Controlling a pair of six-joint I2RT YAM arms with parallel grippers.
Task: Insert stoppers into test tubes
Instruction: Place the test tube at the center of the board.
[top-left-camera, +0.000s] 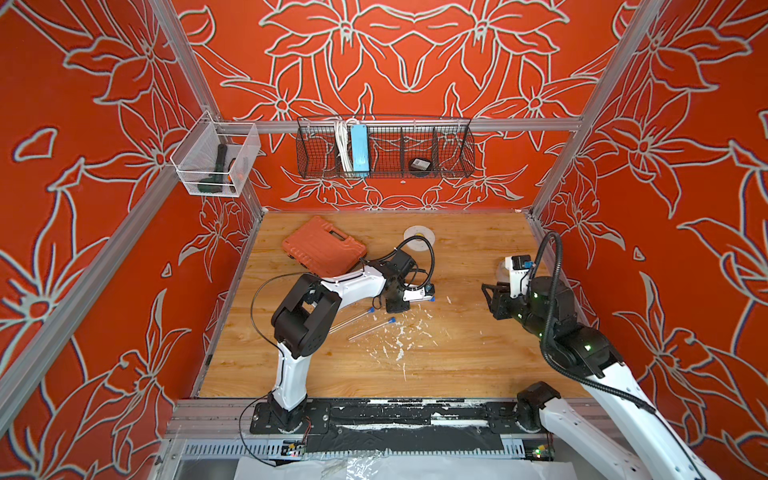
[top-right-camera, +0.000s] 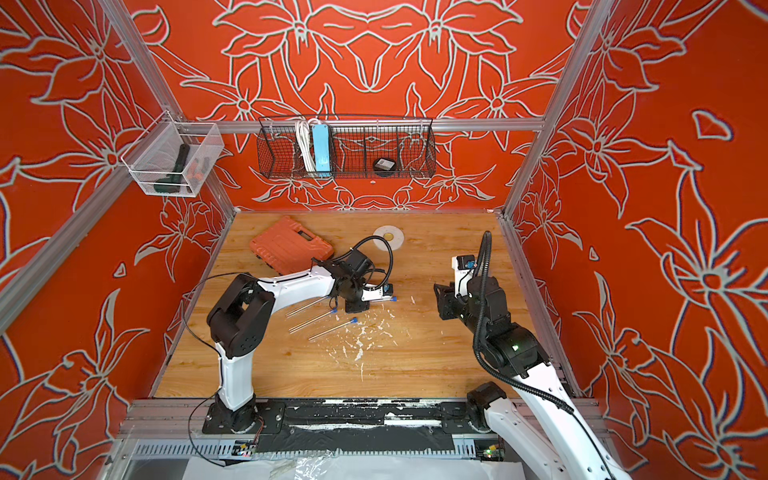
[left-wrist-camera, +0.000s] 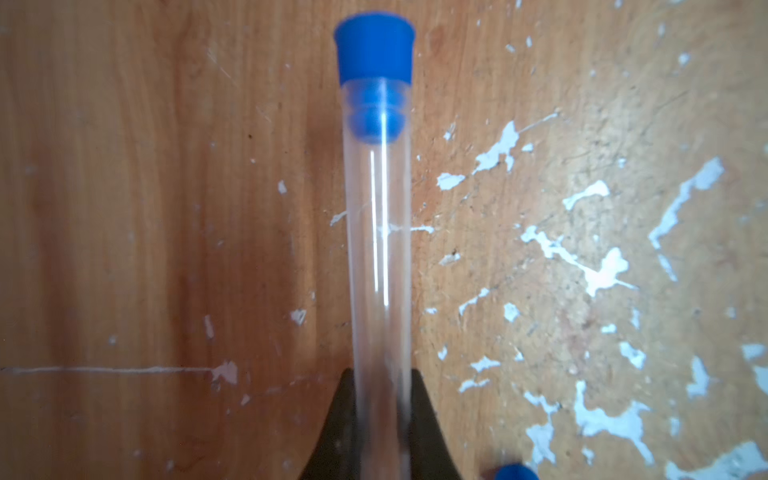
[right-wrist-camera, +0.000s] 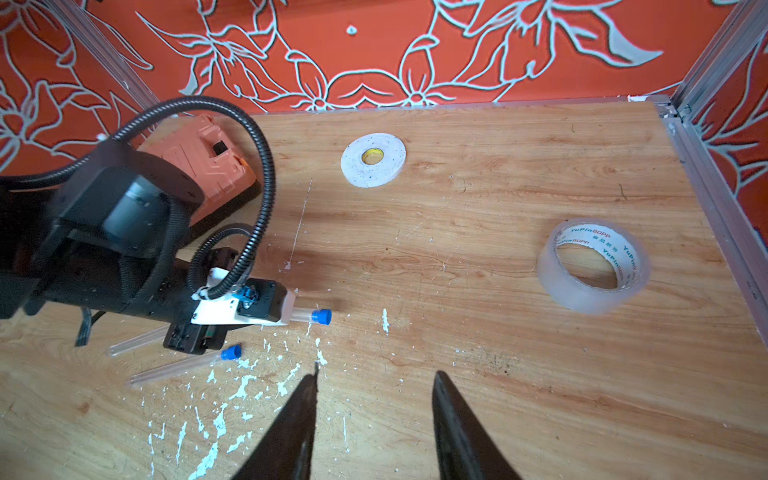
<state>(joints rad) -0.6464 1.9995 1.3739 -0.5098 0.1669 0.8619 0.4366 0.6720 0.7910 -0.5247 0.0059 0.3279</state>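
Over the wooden table (top-left-camera: 457, 365), left jaws pinch a slim clear test tube (left-wrist-camera: 378, 257) well back so its blue plastic stopper (left-wrist-camera: 374, 50) pokes free, right jaws just gaping empty.

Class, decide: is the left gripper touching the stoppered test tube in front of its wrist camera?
Touching. The left wrist view shows the left gripper shut on the tube, both black fingers pressed against its sides with no gap.
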